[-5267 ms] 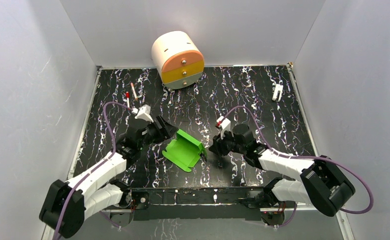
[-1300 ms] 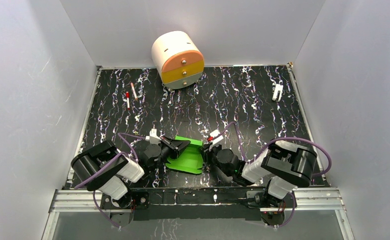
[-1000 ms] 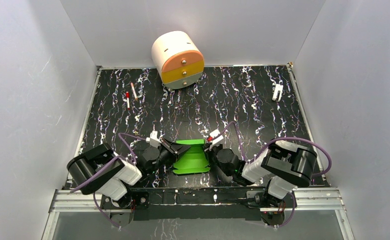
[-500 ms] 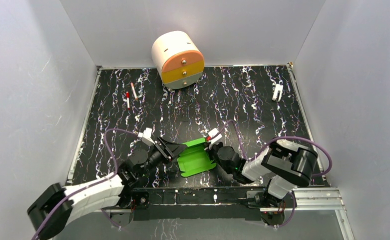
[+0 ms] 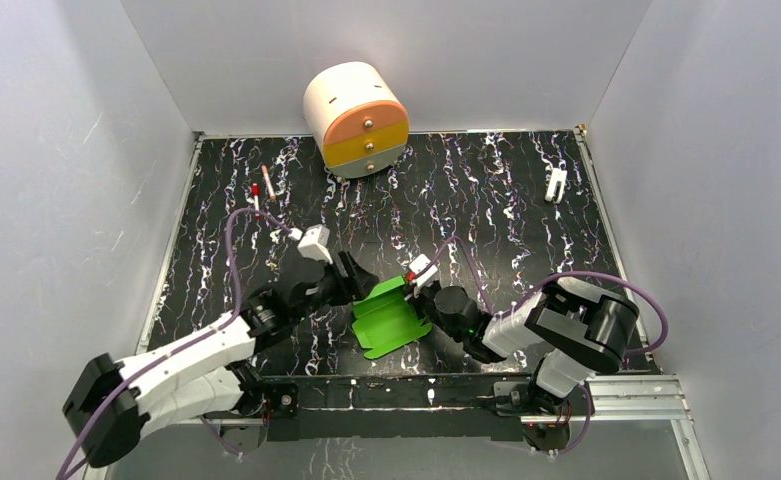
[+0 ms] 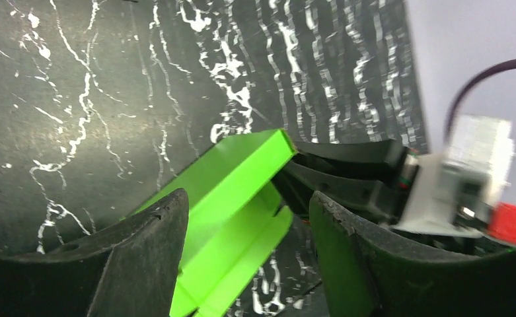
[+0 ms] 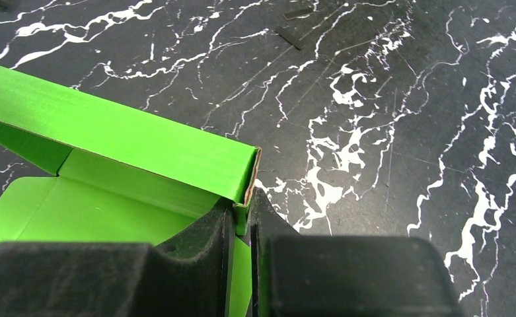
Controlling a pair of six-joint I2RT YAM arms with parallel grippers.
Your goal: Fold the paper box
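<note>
Paper box sits between our jaws: right jaws pinch its raised wall corner, left jaws hang released just beside its opposite side.

We see the paper box, bright green thin card, partly folded. Its flat base lies tilted on the black marbled table near the front edge, with one long wall folded up along its far side.

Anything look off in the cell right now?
Only the paper box: half-folded, lying askew, one wall raised and pinched at its end by the right hand. The left hand is open beside it, gripping nothing.
</note>
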